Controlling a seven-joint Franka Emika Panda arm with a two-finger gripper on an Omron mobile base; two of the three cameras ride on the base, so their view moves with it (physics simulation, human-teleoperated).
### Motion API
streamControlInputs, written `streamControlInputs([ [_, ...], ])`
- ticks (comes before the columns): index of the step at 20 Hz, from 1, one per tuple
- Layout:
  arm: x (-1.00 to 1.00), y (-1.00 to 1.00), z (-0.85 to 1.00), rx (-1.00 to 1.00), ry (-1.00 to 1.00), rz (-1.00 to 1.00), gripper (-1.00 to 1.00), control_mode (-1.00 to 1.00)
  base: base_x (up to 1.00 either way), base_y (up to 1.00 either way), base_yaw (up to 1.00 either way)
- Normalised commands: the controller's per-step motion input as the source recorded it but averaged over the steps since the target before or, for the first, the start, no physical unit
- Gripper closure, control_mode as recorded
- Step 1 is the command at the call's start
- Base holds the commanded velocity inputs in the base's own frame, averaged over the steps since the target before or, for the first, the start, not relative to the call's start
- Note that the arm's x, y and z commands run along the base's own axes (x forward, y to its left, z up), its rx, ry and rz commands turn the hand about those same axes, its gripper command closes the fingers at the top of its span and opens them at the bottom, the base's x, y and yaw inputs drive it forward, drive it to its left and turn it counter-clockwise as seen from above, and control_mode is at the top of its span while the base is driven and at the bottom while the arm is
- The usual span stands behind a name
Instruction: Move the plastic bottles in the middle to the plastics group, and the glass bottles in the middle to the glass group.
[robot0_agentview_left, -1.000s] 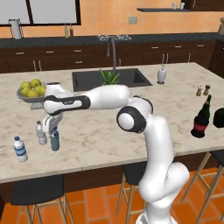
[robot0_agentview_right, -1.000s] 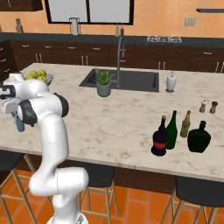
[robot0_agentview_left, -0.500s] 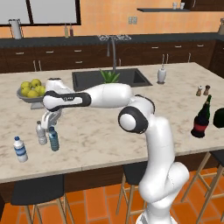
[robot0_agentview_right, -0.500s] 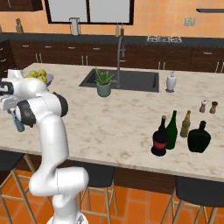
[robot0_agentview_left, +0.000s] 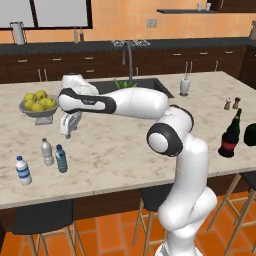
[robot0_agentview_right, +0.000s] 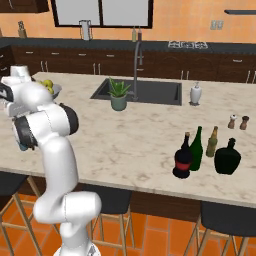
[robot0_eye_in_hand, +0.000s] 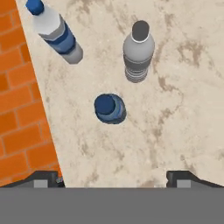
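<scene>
The small blue plastic bottle (robot0_agentview_left: 61, 158) (robot0_eye_in_hand: 109, 108) stands upright on the counter, free of the gripper. Close beside it are the plastics group's grey-clear bottle (robot0_agentview_left: 47, 151) (robot0_eye_in_hand: 138, 51) and labelled bottle (robot0_agentview_left: 22, 170) (robot0_eye_in_hand: 54, 30). My gripper (robot0_agentview_left: 67, 133) (robot0_eye_in_hand: 113, 179) hangs open above them, with nothing between its fingers. At the far right stand the black red-labelled bottle (robot0_agentview_left: 231, 138) (robot0_agentview_right: 182, 158) and the green wine bottle (robot0_agentview_right: 196, 148). The brown-olive bottle (robot0_agentview_right: 212, 141) of the glass group is right next to them.
A bowl of yellow fruit (robot0_agentview_left: 38, 103) sits behind the gripper. The counter's front edge (robot0_eye_in_hand: 46, 127) runs close to the plastic bottles. A squat dark bottle (robot0_agentview_right: 228, 157), two shakers (robot0_agentview_right: 238, 121), a potted plant (robot0_agentview_right: 118, 94) and the sink (robot0_agentview_right: 145, 91) are further right.
The gripper has opened, let go of the blue bottle and risen above it. The bottle stays standing by the grey-clear one.
</scene>
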Motion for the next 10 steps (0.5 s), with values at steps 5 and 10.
streamControlInputs([
  [5,-0.53,-1.0,0.08,0.0,-0.03,-0.02,-1.0,-1.0,0.0,0.0,0.0],
  [10,-0.7,-0.97,0.08,0.0,-0.02,-0.06,-1.0,-1.0,0.0,0.0,0.0],
])
